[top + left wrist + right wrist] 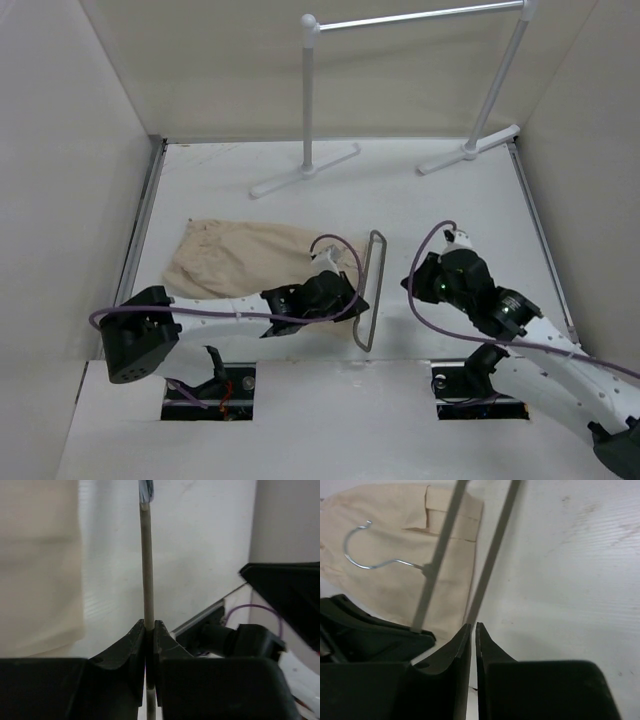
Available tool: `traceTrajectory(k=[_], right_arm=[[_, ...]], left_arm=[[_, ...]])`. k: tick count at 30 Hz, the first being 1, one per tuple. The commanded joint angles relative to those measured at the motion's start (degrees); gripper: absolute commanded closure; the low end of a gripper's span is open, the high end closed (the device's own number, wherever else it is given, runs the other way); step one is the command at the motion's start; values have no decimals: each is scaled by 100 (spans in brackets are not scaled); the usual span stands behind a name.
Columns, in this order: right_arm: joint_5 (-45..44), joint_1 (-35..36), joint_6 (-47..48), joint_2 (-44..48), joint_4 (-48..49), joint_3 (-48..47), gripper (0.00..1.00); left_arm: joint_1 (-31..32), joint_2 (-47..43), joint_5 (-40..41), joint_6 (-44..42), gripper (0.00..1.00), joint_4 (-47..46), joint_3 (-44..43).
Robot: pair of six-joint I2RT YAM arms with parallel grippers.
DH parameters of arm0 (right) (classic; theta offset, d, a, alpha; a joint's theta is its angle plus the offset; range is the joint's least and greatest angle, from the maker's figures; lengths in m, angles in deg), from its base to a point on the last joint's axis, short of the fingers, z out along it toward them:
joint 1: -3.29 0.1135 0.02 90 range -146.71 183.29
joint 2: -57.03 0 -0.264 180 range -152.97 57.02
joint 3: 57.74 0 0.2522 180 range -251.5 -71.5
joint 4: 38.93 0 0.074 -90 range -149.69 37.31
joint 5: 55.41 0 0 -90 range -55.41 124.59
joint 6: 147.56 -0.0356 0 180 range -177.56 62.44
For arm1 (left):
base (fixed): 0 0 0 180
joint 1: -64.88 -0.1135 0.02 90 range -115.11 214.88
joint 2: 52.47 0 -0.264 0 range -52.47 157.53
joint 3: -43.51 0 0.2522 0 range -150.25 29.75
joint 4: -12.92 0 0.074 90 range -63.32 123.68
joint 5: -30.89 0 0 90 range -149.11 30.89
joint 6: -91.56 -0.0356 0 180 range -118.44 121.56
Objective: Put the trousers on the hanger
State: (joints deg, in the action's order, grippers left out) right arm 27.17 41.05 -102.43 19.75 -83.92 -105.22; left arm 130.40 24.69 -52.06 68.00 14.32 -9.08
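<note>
The left gripper is clamped tight on one thin bar of the hanger, which sits near the middle of the near edge of the table. The right gripper hovers just beside it, jaws almost together with nothing visibly between them. The trousers lie folded toward the left edge. The hanger's long axis runs from far edge to near edge, and its hook points left, over the cloth. Probably best: hold the bar firm and level, leaving the frame open for cloth to feed through.
</note>
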Motion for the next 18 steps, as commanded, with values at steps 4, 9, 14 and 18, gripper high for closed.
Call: traceTrajectory(k=[4,9,14,18], right_arm=[[320,473,-128,-920,1389,-215,78],[241,1018,-364,-1808,2084,5,63],[215,1211,-655,-2634,2998,190,59],[-92,1335,-752,-3136,3122,137,59]], left_arm=[[483,-97,1025,-52,100,-1153,692],[598,-44,1413,-16,100,-1830,1087],[633,-70,1563,-25,100,-1875,1272],[616,-70,1607,-25,100,-1937,1395]])
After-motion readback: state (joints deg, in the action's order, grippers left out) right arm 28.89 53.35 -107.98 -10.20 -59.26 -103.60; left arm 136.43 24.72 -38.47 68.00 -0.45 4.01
